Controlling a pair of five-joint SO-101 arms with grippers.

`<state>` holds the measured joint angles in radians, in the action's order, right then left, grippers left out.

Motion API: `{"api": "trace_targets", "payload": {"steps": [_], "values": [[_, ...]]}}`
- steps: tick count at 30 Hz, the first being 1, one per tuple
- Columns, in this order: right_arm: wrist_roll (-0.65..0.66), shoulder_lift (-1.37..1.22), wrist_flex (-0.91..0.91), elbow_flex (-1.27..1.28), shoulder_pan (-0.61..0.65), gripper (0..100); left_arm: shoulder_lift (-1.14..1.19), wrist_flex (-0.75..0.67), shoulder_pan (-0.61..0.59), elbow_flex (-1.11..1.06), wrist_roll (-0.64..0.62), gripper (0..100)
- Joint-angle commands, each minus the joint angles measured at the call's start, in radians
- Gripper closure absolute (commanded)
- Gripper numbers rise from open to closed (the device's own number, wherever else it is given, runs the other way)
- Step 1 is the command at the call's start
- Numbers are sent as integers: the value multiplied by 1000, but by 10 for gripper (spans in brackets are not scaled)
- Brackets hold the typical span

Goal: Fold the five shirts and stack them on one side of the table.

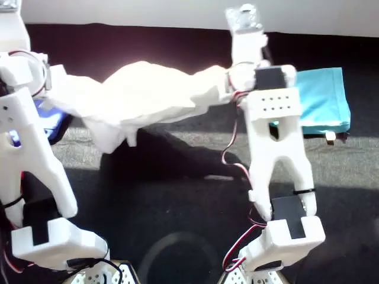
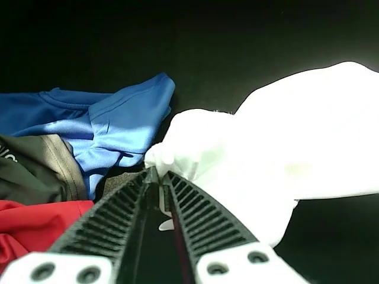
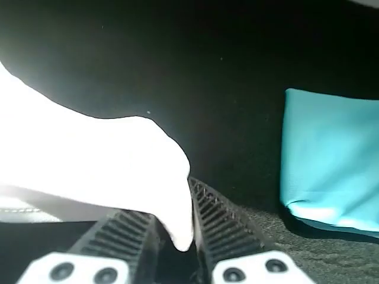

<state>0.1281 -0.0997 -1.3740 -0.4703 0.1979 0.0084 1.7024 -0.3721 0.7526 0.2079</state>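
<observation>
A white shirt (image 1: 148, 94) hangs stretched above the dark table between both arms. My left gripper (image 2: 160, 177) is shut on one edge of the white shirt (image 2: 284, 148) at the left side of the table. My right gripper (image 3: 177, 228) is shut on the other end of the white shirt (image 3: 89, 165) near the table's middle back. A folded teal shirt (image 1: 323, 100) lies flat at the back right, also the teal shirt (image 3: 331, 168) beside my right gripper. A blue shirt (image 2: 100, 127), a black one (image 2: 29, 171) and a red one (image 2: 35, 222) lie crumpled under my left gripper.
The blue shirt (image 1: 50, 121) peeks out at the left edge behind the left arm. Red and white cables (image 1: 237, 165) run along the right arm. The dark table (image 1: 172, 201) stretches in front between the two arm bases.
</observation>
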Motion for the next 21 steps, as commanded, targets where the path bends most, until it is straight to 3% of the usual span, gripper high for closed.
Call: {"api": "trace_targets", "payload": {"steps": [1, 9, 15, 21], "values": [[63, 4, -108, -291, -81, 991, -108, -12, 101, 79, -32, 990], [216, -1, -154, -699, -229, 991, -266, 5, 154, 94, -267, 990], [247, -19, -77, -736, -242, 991, -277, 46, 154, 58, -275, 990], [250, -128, -67, -665, -163, 991, -274, 37, 153, -226, -276, 990]]}}
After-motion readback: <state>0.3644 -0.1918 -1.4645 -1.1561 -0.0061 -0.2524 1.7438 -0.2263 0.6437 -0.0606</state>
